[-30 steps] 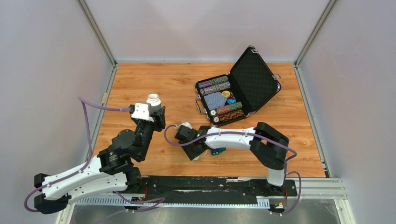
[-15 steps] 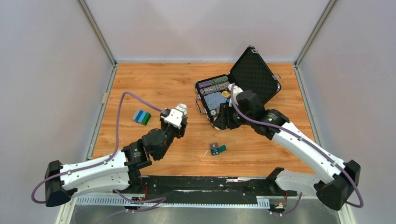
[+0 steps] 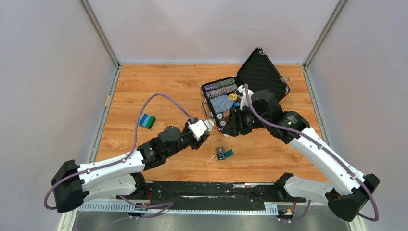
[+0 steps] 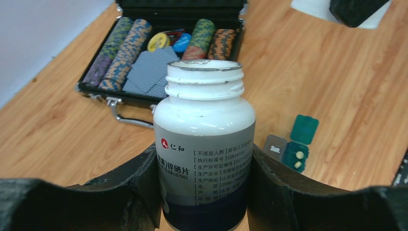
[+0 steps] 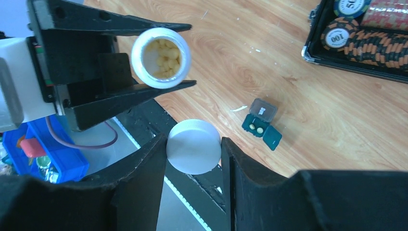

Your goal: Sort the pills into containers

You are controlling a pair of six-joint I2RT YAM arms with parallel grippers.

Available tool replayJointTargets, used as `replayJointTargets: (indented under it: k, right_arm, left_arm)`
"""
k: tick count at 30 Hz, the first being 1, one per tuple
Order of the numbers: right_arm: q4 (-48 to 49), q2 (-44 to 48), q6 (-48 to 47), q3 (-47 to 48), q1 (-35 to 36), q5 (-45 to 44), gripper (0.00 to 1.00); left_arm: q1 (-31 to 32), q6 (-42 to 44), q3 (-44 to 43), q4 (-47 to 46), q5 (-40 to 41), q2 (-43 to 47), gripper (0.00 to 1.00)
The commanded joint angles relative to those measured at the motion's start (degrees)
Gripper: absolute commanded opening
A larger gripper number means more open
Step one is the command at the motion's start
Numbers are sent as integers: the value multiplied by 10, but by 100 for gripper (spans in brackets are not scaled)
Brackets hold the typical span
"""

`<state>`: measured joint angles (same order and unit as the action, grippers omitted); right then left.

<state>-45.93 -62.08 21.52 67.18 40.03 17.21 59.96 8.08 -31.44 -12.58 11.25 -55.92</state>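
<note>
Soft, even light from above, bright throughout. The bench (image 3: 163, 86) carries only faint, short shadows. Mild sheen on the white bottle (image 4: 204, 110). Wrist views are sharp centrally; their lower edges go dark and slightly blurred.

Grips a white pill bottle (image 4: 204, 130) upright in the left gripper (image 4: 204, 192), near and centre, cap off, printed label facing the lens. Takes in an open black chip case (image 4: 96, 91) far left on the wooden table (image 4: 337, 72), packed with chip stacks and a card deck. Shows a tiny teal box (image 4: 304, 129) to the right, lid open, two pale pills (image 4: 299, 155) inside, apart from the bottle.
</note>
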Motion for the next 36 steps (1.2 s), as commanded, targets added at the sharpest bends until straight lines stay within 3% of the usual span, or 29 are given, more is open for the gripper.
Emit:
replayJointTargets:
  k: [1,11,24,36]
  right_arm:
    - [1,-5,2,37,-2,44,41]
    - [16,-22,5,57,-2,104,41]
    - [16,-24,12,46,-2,98,41]
    - [18,-18,19,30,-2,121,41]
  left_arm:
    - [-29,14,-31,-12,-169,3,0]
    - [-55,38,-66,16,-330,-32,0]
    - [-58,55,-92,45,-362,-41,0]
    - [-57,48,-78,18,-310,-18,0]
